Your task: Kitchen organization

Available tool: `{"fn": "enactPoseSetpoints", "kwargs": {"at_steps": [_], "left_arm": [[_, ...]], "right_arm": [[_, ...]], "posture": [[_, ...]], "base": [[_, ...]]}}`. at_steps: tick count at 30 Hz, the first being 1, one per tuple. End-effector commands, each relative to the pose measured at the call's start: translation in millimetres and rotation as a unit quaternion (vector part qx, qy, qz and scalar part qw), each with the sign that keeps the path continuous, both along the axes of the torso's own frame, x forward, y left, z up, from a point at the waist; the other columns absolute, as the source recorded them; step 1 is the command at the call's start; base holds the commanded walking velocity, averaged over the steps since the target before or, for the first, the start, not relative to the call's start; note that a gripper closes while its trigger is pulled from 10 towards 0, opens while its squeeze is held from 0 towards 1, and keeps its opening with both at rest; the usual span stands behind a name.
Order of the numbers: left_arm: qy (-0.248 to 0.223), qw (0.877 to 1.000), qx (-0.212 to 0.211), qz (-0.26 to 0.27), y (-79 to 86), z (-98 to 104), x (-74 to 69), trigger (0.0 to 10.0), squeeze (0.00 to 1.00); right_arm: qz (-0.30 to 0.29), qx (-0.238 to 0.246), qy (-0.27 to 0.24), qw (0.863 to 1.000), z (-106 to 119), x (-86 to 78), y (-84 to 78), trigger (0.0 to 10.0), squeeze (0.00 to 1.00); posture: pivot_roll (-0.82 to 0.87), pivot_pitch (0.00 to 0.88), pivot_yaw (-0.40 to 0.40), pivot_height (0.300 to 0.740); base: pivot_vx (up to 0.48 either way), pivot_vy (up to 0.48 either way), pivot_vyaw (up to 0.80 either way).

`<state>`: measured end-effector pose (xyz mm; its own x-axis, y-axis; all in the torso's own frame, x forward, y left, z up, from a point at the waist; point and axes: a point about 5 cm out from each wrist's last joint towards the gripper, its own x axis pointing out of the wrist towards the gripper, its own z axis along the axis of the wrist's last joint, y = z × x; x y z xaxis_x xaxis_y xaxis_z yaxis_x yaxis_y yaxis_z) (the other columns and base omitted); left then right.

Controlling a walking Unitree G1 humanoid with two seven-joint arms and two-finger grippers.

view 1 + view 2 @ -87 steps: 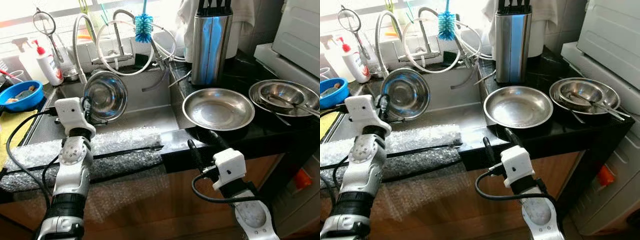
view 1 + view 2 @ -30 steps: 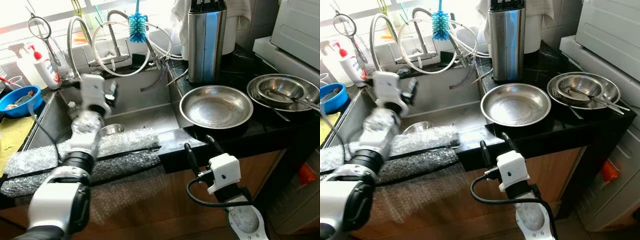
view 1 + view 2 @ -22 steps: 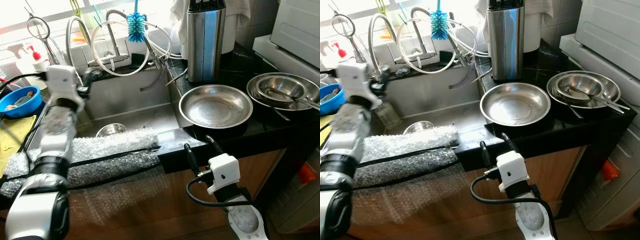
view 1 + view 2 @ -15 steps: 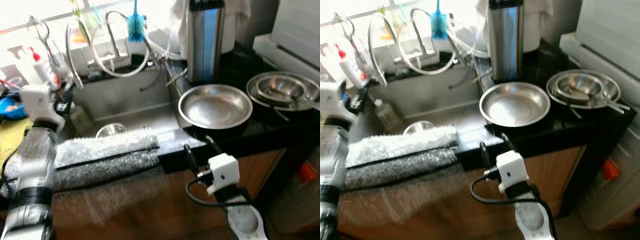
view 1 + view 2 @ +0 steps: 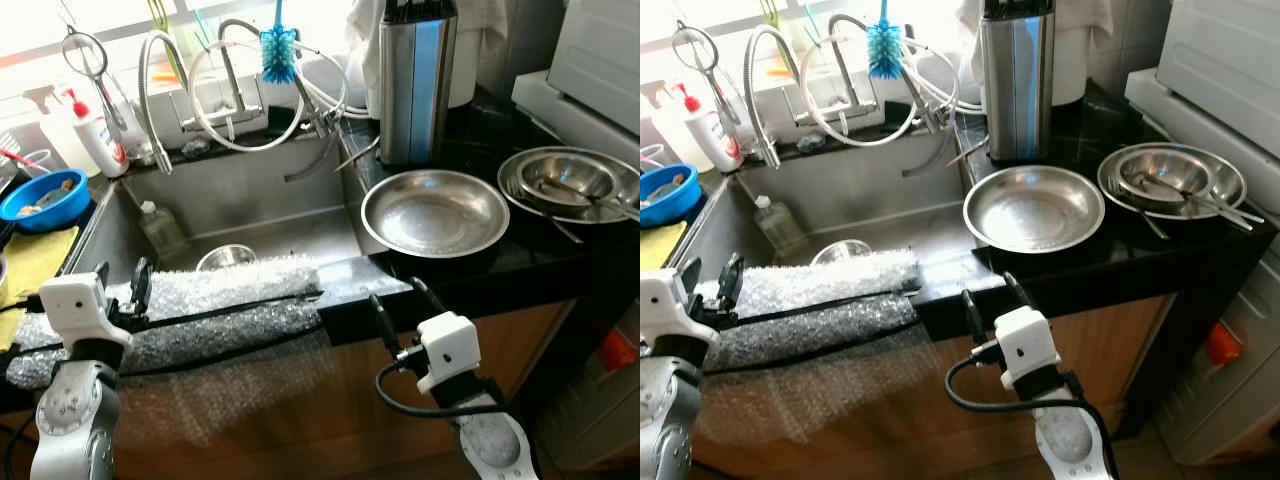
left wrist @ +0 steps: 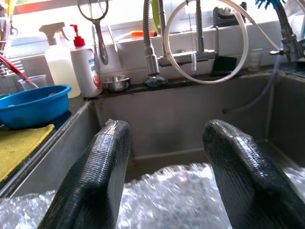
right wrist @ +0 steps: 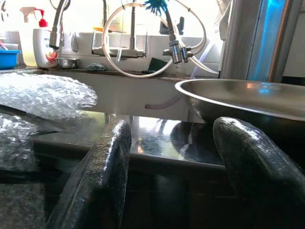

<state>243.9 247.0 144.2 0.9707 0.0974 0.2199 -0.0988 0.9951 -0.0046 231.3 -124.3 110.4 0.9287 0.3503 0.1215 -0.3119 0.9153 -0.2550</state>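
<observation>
A small steel bowl (image 5: 228, 258) lies in the bottom of the sink (image 5: 250, 195), partly hidden behind the bubble wrap (image 5: 210, 300) that covers the sink's front edge. My left gripper (image 5: 120, 282) hangs open and empty at the wrap's left end, in front of the sink; its fingers (image 6: 95, 176) point over the wrap toward the back wall. A wide steel pan (image 5: 435, 212) rests on the black counter. My right gripper (image 5: 400, 302) is open and empty just below the counter's front edge, level with the pan's rim (image 7: 248, 95).
Stacked steel bowls with utensils (image 5: 572, 183) sit at the counter's right end beside a white appliance. A steel knife block (image 5: 415, 80) stands behind the pan. Faucet hoses, a blue brush (image 5: 280, 45), a soap bottle (image 5: 92, 128), a blue bowl (image 5: 40, 195) and a yellow cloth (image 5: 30, 255) surround the sink.
The steel bowl that my left gripper held up over the sink now lies in the basin. The left arm has drawn back to the sink's front left, open. The right arm has stayed still.
</observation>
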Motion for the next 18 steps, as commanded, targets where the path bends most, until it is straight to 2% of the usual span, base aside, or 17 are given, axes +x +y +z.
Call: {"fn": "enactPoseSetpoints", "kwargs": {"at_steps": [1, 8, 16, 18], "left_arm": [[0.006, 1.0, 0.017, 0.003, 4.1, 4, -8.6, 10.0, 0.0], [0.032, 0.999, 0.02, 0.005, 4.6, -8, -26.5, 10.0, 0.0], [0.046, 0.999, 0.008, 0.003, -6.5, -16, -28.4, 10.0, 0.0], [0.053, 0.998, 0.02, -0.009, -7.6, -19, -29.0, 10.0, 0.0]], "right_arm": [[0.007, 0.003, 0.001, 1.0, -1, -1.8, 1.4, 10.0, 0.0], [0.009, -0.002, 0.002, 1.0, -2, -3.3, -2.0, 10.0, 0.0], [0.013, -0.005, 0.005, 1.0, -3, -4.0, -4.3, 10.0, 0.0], [0.013, -0.006, 0.006, 1.0, -3, -4.4, -5.5, 10.0, 0.0]], "posture": [[-0.16, 0.0, 0.164, 0.74], [-0.16, 0.0, 0.15, 0.74], [-0.16, 0.0, 0.137, 0.74], [-0.16, 0.0, 0.133, 0.74]], "base": [[0.0, 0.0, 0.0], [0.0, 0.0, 0.0], [0.0, 0.0, 0.0], [0.0, 0.0, 0.0]]}}
